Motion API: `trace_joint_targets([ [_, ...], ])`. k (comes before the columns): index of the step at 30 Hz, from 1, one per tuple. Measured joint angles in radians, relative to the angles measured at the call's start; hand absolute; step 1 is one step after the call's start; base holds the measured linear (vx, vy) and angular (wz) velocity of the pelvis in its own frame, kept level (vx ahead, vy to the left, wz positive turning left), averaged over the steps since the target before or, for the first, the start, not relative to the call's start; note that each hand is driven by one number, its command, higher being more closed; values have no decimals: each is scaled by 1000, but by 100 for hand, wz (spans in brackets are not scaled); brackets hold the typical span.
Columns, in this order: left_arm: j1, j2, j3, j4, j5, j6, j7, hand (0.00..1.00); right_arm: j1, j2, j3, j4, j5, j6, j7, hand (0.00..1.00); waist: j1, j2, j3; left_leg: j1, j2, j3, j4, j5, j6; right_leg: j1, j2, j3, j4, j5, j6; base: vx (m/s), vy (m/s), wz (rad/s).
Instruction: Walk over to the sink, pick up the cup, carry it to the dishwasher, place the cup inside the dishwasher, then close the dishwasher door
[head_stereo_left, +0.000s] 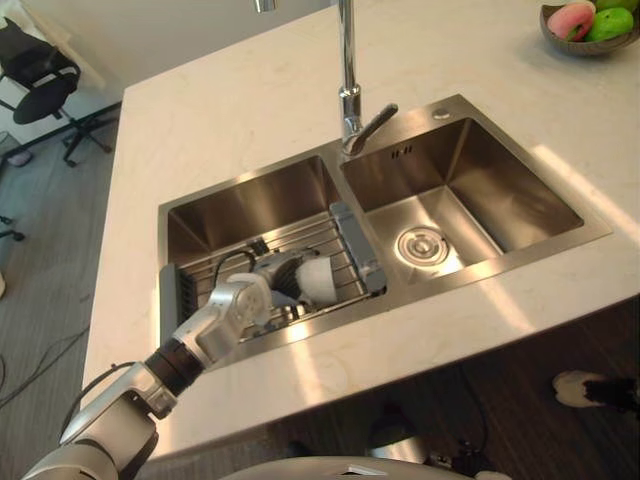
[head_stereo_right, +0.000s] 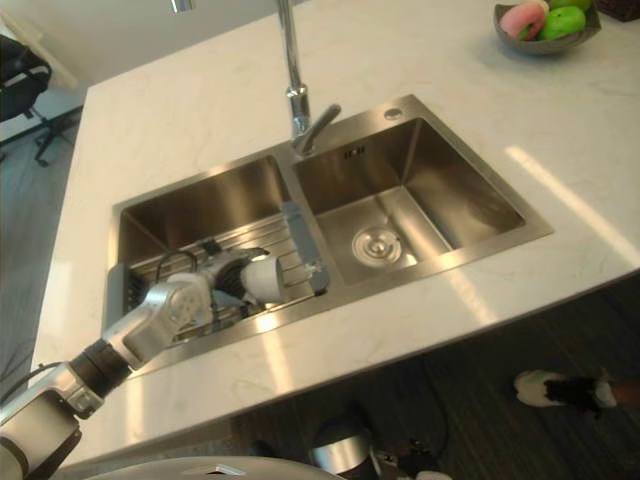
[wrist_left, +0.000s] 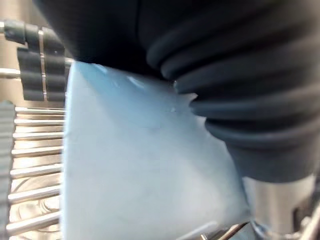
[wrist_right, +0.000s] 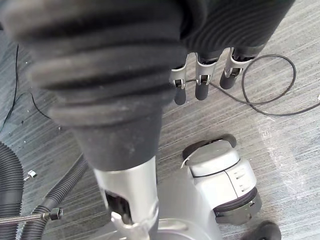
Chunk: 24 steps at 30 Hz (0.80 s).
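You are holding your left hand (head_stereo_left: 270, 276) against the cup (head_stereo_left: 322, 280) just ahead on the rack (head_stereo_left: 295, 240), apparently readying a lift; I cannot tell its grip.

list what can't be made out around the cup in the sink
1. Left hand's touch on the cup: in the eye views the hand covers the contact; in the left wrist view its dark cover blocks it.
2. Cup's opening: hidden behind the hand, eye views.
3. Faucet top: cut off by the upper edge.
4. Fruit bowl: cut by the corner.

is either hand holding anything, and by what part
Left hand is at the cup on the sink rack; whether it grips cannot be told. Right hand holds nothing.
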Motion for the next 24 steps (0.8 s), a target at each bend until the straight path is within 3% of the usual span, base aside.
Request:
trace_joint_targets([
  [3,5,-13,10,11,-20,-18,2,100,-1,1,9,1,2,2,0,0,3,-10,0,-1,0,-14,0,2,2,9,-2,-15,-5,0,0,-2,-2,12],
  [16,-12,-39,33,59,-21,-11,-17,100,-16,0,60,1,0,2,2,0,8,-33,-8,-5,0,-25,-1,5,3,14,-2,-28,-9,0,0,-2,-2,2],
  [24,-35,-59,28,114,-90,-29,43,100,-28,3,106,1,-3,2,0,0,16,-64,-22,-5,0,-27,-5,7,4,16,-3,-32,-9,0,0,0,0,0],
])
